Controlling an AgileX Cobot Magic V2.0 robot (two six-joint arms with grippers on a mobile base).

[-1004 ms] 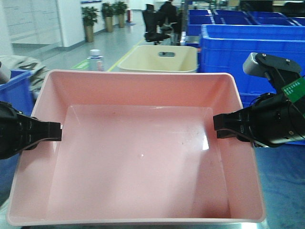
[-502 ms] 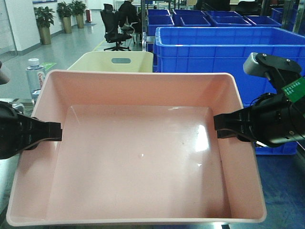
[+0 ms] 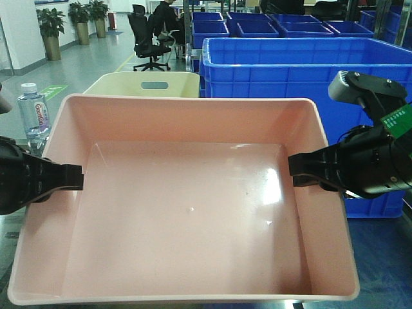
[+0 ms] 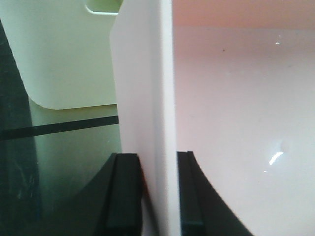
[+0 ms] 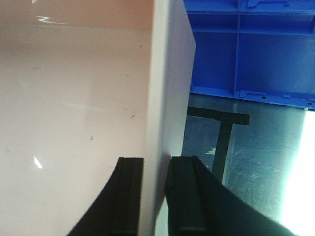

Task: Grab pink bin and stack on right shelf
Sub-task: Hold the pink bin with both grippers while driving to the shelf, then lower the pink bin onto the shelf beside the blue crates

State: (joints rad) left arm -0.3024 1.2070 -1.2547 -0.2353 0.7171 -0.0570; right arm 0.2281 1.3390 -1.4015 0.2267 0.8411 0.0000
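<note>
While the left gripper (image 4: 156, 191) and right gripper (image 5: 156, 196) stay clamped on opposite walls of the pink bin (image 3: 187, 219), carried out front, the cream bin (image 3: 145, 84) and blue crates (image 3: 290, 64) slid leftward in view — guessing we're swinging toward the right shelf.

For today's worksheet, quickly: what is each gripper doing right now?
The left gripper is closed on the pink bin, clamping its left wall.
The right gripper is closed on the pink bin, clamping its right wall.
</note>
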